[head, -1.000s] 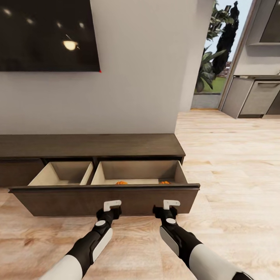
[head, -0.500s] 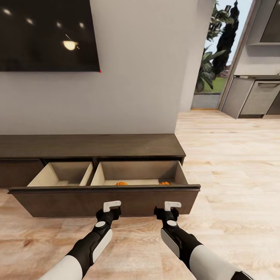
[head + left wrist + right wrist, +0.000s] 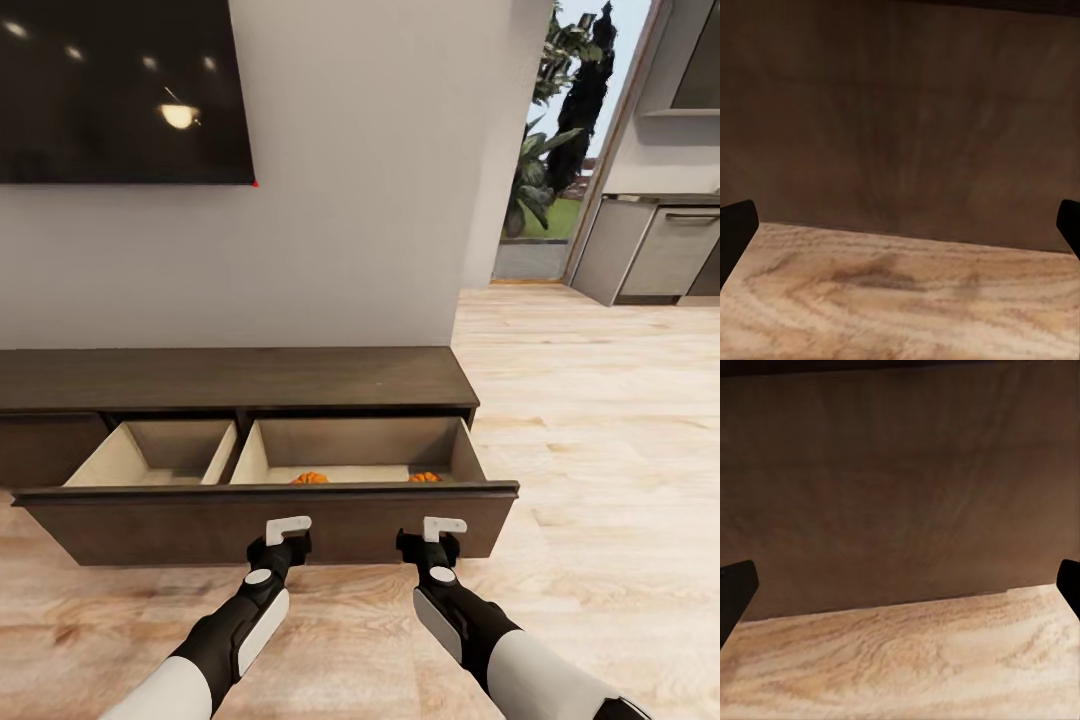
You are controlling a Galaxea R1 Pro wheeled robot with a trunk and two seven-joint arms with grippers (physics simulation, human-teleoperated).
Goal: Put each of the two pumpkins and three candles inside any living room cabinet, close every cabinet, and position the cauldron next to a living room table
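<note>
Standing pulled out from the cabinet (image 3: 240, 375), the wide drawer (image 3: 270, 520) is showing its pale insides, split into two compartments. Two pumpkins (image 3: 310, 478) are lying in the right compartment, just behind the drawer front, one near the middle and the other (image 3: 424, 477) toward the right end; only their tops are peeking over the edge. Both grippers are hovering low before the dark drawer front, the left gripper (image 3: 286, 524) below the first pumpkin and the right gripper (image 3: 442, 524) below the second. In each wrist view the dark fingers (image 3: 735, 229) (image 3: 735, 585) are sitting at opposite edges, spread wide and holding nothing, with the brown front (image 3: 900, 112) close ahead and the wooden floor (image 3: 600, 420) beneath. Whether the fingertips are touching the front, I cannot tell.
</note>
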